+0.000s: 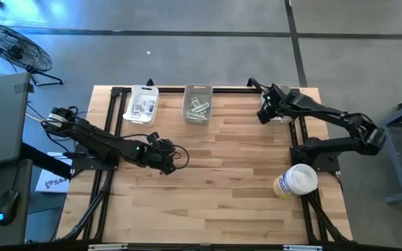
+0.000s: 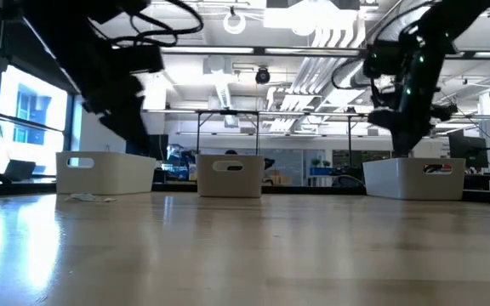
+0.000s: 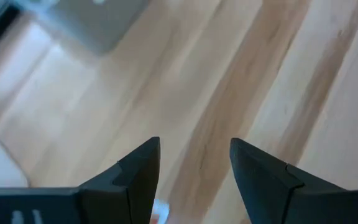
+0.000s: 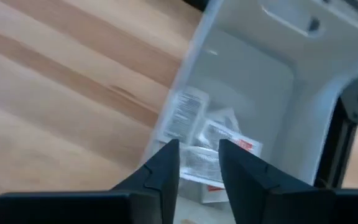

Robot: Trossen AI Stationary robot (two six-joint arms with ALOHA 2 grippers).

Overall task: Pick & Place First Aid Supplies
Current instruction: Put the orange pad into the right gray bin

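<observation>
My right gripper (image 4: 199,163) (image 1: 262,114) hangs open over the clear bin (image 4: 260,81) at the table's far right. It points down at the white packets with red marks (image 4: 219,140) lying on the bin's floor. My left gripper (image 3: 194,168) (image 1: 166,160) stands open above bare wood at the table's left middle. A small white scrap (image 3: 160,211) shows at the picture's edge between its fingers. In the low view one flat packet (image 2: 92,197) lies on the table in front of the left bin. Two more bins hold white packets (image 1: 142,106) and pale green strips (image 1: 197,108).
A white-and-yellow round tub (image 1: 295,181) stands at the right, near my right arm's base. The three bins (image 2: 105,172) (image 2: 228,177) (image 2: 415,178) line the far edge. The wooden table's middle and near part (image 1: 215,195) are bare. A black frame (image 1: 110,125) borders the table.
</observation>
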